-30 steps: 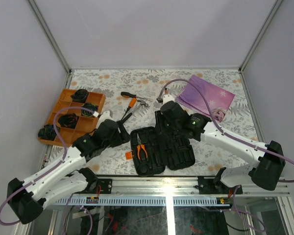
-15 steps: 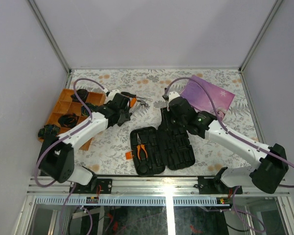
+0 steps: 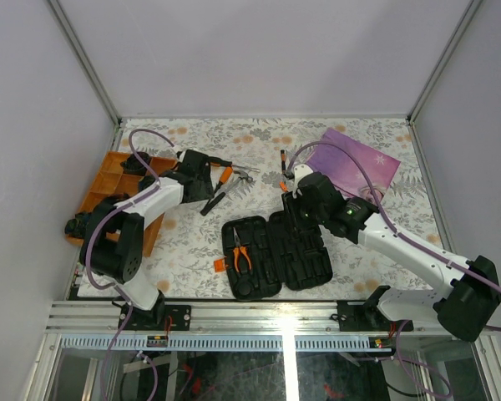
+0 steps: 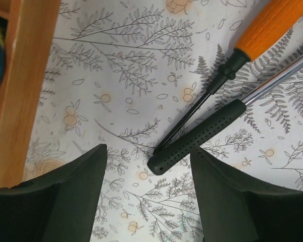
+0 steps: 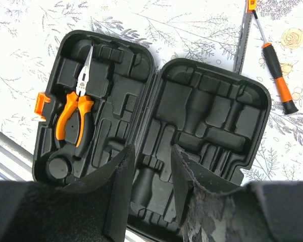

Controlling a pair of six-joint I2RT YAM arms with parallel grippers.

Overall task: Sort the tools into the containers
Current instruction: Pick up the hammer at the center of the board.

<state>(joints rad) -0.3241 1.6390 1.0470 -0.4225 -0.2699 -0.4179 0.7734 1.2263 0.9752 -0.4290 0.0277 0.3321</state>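
My left hand gapes empty over the hammer handle's end on the table, with a screwdriver just beside. Closing may pinch both. My right hand hovers part-open, empty, above the case.

Tool case is matt black plastic; hammer has a dimpled rubbery grip.

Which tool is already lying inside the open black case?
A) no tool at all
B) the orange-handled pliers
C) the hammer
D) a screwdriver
B: the orange-handled pliers sit in a moulded slot of the case, and the other slots in view hold nothing.
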